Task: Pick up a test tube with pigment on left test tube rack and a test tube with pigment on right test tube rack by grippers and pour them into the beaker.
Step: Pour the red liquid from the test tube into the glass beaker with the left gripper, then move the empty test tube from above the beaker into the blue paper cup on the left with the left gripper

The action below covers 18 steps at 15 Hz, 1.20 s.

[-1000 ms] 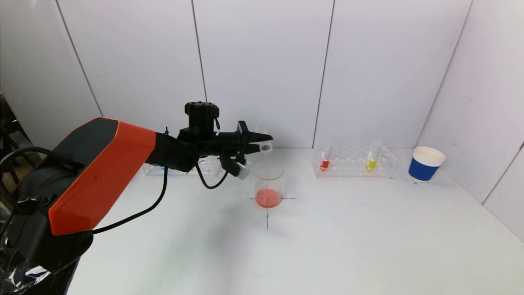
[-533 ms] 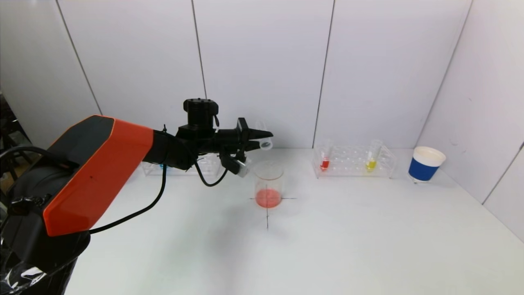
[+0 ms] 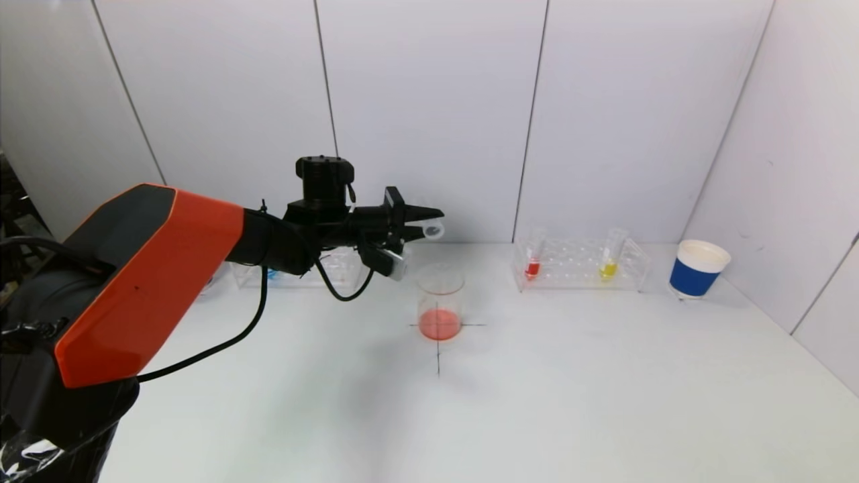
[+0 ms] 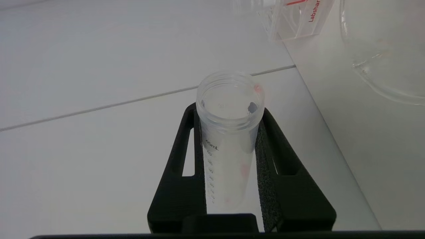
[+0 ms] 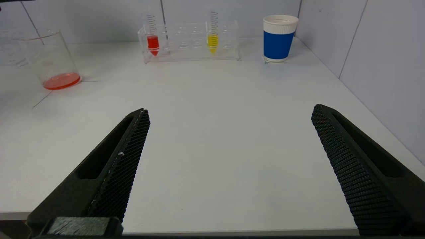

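Clear plastic, light and slick: emptied graduated tube (image 4: 229, 139) clamped mid-barrel in left end effector (image 3: 419, 225), held near-level above beaker (image 3: 440, 302) at about 11 o'clock of its rim. Red pigment pooled in beaker. Right end effector (image 5: 229, 166) spread wide, holding nothing, raised over the surface (image 3: 570, 376). At 2 o'clock from beaker, right rack (image 3: 580, 265) with red tube (image 3: 533, 258) and yellow tube (image 3: 611, 258) upright. Best gripped on upper barrel, gently; thin wall likely slippery.

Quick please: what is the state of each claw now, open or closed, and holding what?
Left claw: closed on an emptied tube, above the beaker.
Right claw: open, holding nothing, raised over the table.
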Each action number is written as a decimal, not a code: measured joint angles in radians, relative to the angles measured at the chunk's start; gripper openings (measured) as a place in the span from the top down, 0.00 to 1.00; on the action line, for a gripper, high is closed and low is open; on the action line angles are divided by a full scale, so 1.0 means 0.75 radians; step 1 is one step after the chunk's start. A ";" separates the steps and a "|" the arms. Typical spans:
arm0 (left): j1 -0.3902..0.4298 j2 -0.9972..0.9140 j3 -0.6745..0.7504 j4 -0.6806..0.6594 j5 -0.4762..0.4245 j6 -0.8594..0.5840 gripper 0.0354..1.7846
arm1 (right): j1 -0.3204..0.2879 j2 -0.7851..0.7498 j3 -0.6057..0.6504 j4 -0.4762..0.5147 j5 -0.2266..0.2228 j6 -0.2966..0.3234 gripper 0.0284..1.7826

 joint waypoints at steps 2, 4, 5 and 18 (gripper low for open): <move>0.001 -0.013 -0.006 -0.012 0.058 -0.152 0.76 | 0.000 0.000 0.000 0.000 0.000 0.000 0.01; 0.003 -0.032 -0.013 -0.048 0.148 -0.351 0.76 | 0.000 0.000 0.000 0.001 0.001 0.000 0.01; 0.003 -0.042 -0.020 -0.076 0.211 -0.469 0.76 | 0.000 0.000 0.000 0.000 0.000 0.000 0.01; 0.049 -0.291 -0.095 0.148 1.310 -1.411 0.76 | 0.000 0.000 0.000 0.001 0.001 0.000 0.01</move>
